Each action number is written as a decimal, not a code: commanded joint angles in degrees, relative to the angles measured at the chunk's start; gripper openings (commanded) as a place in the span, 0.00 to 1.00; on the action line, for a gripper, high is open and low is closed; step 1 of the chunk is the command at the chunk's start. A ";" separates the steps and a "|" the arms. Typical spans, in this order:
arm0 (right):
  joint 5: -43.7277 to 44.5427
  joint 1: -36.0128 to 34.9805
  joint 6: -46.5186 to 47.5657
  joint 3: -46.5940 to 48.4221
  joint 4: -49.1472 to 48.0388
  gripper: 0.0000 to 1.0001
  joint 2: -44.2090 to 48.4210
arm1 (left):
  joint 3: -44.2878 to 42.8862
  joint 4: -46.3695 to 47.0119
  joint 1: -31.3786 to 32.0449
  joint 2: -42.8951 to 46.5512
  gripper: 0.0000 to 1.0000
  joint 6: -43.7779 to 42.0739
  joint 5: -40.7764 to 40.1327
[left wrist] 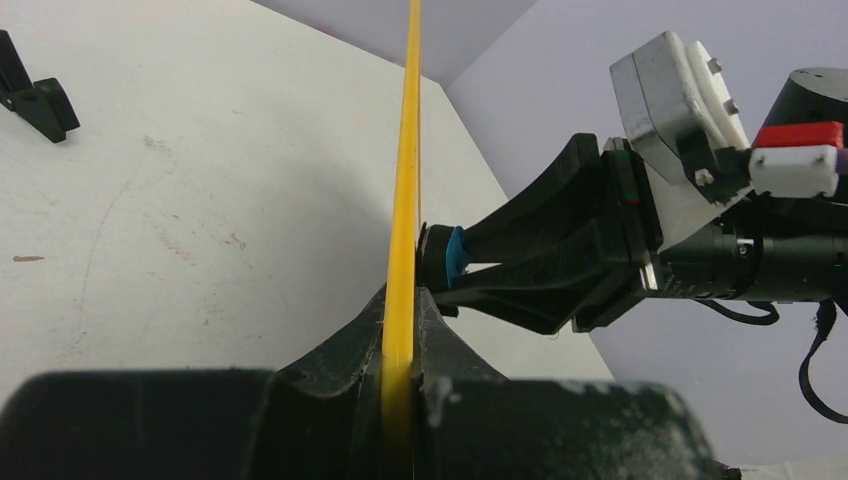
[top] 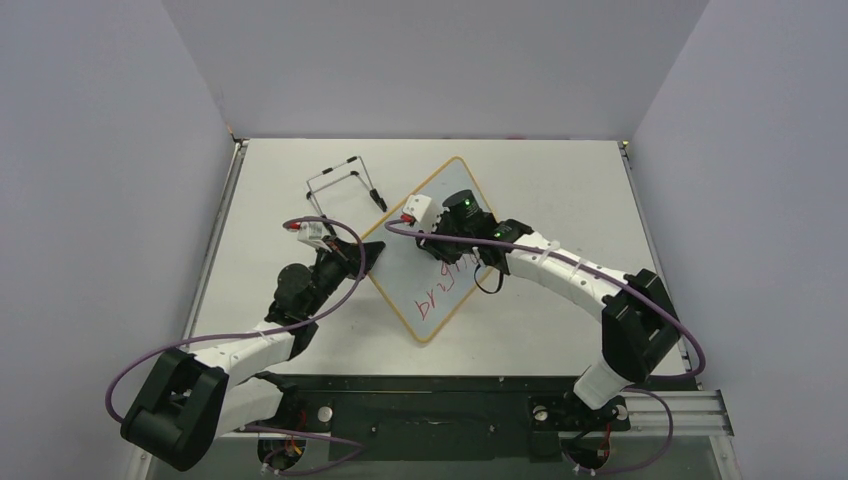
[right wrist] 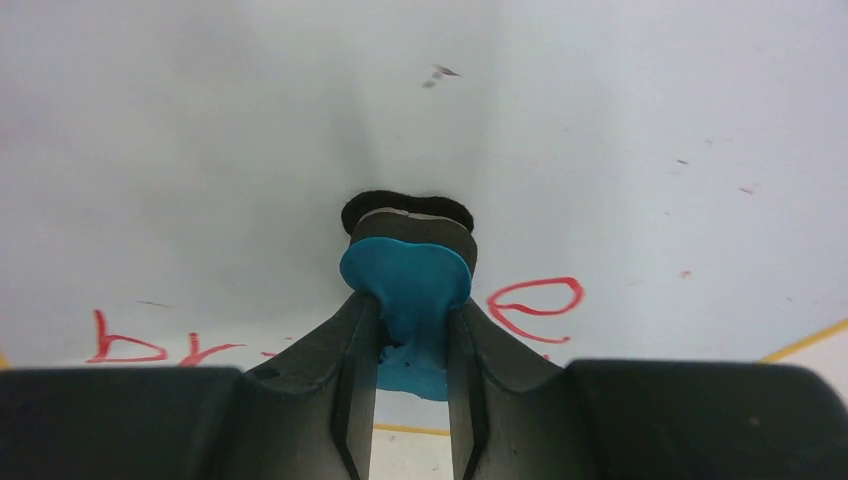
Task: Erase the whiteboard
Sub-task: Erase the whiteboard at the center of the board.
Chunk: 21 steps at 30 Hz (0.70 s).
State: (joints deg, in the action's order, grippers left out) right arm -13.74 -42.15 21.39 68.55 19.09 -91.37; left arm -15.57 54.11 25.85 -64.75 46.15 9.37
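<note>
Fingers (left wrist: 345, 365) of left gripper (left wrist: 403, 300) clamped on yellow frame of whiteboard (top: 412, 288), its left edge. Board at ctr of table (top: 560, 190), set diagonal, corners near/far. Right gripper (right wrist: 412, 300) pinches blue eraser (right wrist: 400, 265), pad flat on board face. Red writing (right wrist: 530, 310) lies just near of pad; right arm nearer.

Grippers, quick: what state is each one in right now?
Left gripper: shut on the whiteboard, at its yellow edge.
Right gripper: shut on the blue eraser, its pad against the whiteboard face.
</note>
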 commanded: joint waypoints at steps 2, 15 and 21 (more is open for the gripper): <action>3.47 1.66 3.47 1.48 1.45 0.00 1.25 | -0.51 4.32 0.73 0.85 0.00 0.89 2.87; -10.53 -1.98 11.44 3.39 9.27 0.00 0.04 | -0.95 2.37 0.65 2.16 0.00 0.20 2.86; -0.75 0.81 0.11 1.97 -0.61 0.00 1.88 | -0.07 3.73 0.70 1.83 0.00 0.47 2.96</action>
State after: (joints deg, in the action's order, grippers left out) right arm -21.39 -43.64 29.26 70.30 27.99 -92.66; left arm -15.49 53.45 25.85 -64.16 46.33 9.74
